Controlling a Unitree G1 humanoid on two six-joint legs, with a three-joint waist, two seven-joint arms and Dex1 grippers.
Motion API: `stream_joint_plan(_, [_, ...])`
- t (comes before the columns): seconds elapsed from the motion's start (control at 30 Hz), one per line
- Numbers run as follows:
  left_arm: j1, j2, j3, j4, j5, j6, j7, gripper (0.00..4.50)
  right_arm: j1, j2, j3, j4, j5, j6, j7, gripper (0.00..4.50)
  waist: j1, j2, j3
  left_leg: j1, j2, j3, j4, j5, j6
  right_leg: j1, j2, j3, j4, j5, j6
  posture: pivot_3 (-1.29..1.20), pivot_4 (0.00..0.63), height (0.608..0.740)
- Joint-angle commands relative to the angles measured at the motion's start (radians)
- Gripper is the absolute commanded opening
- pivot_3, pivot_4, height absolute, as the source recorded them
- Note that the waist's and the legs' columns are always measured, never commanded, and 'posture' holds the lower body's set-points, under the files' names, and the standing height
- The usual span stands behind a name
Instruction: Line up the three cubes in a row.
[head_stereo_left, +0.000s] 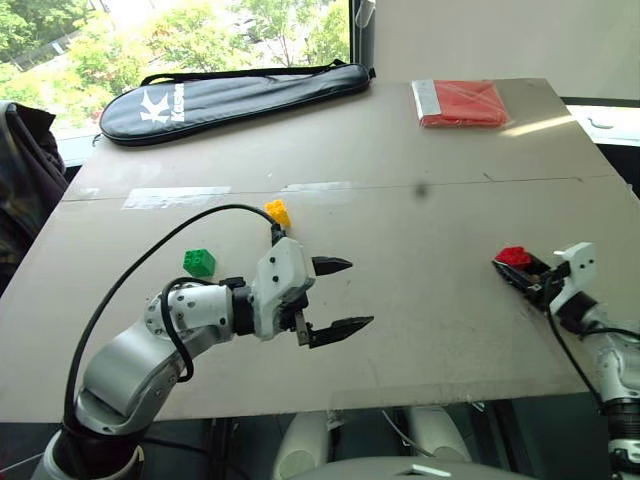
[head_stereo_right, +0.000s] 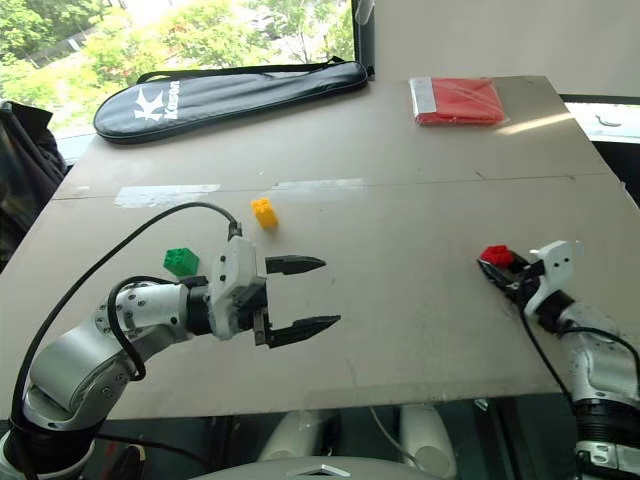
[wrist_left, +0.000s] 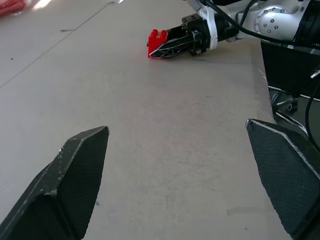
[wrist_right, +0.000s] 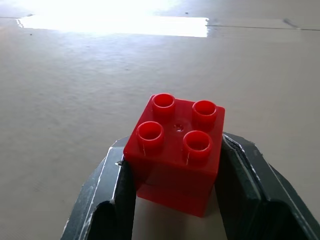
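Right wrist view: red cube (wrist_right: 176, 152) clamped in right gripper (wrist_right: 175, 195), studs up. Left gripper (head_stereo_left: 335, 297) wide, empty; green cube (head_stereo_left: 199, 262), yellow cube (head_stereo_left: 277, 212) beside.

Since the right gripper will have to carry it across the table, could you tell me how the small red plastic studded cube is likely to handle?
The small red plastic studded cube looks rigid, so the fingers shouldn't deform it. Its smooth sides could slip or twist. Flat-based and squat, it probably won't roll.

I saw daylight pour through the window (head_stereo_left: 200, 40) behind the table (head_stereo_left: 400, 300), flaring into white glare across its far surface; shadows stayed soft, and focus held throughout.
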Motion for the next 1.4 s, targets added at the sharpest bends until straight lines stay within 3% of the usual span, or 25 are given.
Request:
stream_joint_plan(0.03, [0.015,0.02,0.017,-0.016,0.015,-0.032,-0.013,4.5,0.02,0.05,0.062,-0.171,-0.051,0.066,-0.136,1.69,0.004,0.0,0.0,0.0,0.0,0.0,0.0,0.001,-0.001,-0.001,0.0,0.0,0.0,0.0,0.0,0.0,0.15,0.74])
stream_joint_plan(0.2, [0.016,0.024,0.031,-0.014,0.008,-0.031,-0.007,4.5,0.062,0.119,0.178,-0.312,-0.124,0.126,-0.244,1.69,0.008,-0.001,0.0,-0.002,-0.002,-0.003,0.001,0.002,-0.004,-0.001,-0.002,-0.002,0.0,0.0,0.0,0.0,0.15,0.74])
stream_joint_plan(0.43, [0.017,0.032,0.03,-0.007,0.015,-0.035,-0.017,4.5,0.025,0.203,0.228,-0.337,-0.195,0.188,-0.383,1.69,0.003,-0.001,0.0,-0.001,-0.003,-0.002,0.0,0.002,-0.004,-0.001,-0.001,-0.002,0.0,0.0,0.0,0.0,0.15,0.74])
stream_joint_plan(0.7, [0.033,0.04,0.042,-0.003,0.019,-0.041,-0.029,4.5,0.072,0.215,0.281,-0.373,-0.21,0.193,-0.372,1.69,0.003,-0.001,0.0,-0.002,-0.003,-0.002,0.0,0.001,-0.002,-0.001,-0.001,-0.002,0.0,0.0,0.0,0.0,0.15,0.74])
stream_joint_plan(1.33, [0.061,0.023,0.069,0.047,0.061,-0.097,-0.029,4.5,0.124,0.221,0.257,-0.38,-0.278,0.185,-0.472,1.69,0.005,-0.001,0.0,-0.002,-0.003,-0.002,0.0,0.001,-0.001,-0.001,-0.001,-0.002,0.0,0.0,0.0,0.0,0.15,0.74])
stream_joint_plan(1.4, [0.058,0.022,0.063,0.051,0.065,-0.102,-0.031,4.5,0.128,0.222,0.262,-0.386,-0.28,0.193,-0.472,2.73,0.003,-0.001,0.0,-0.001,-0.003,-0.002,0.0,0.001,-0.001,-0.001,-0.001,-0.002,0.0,0.0,0.0,0.0,0.15,0.74])
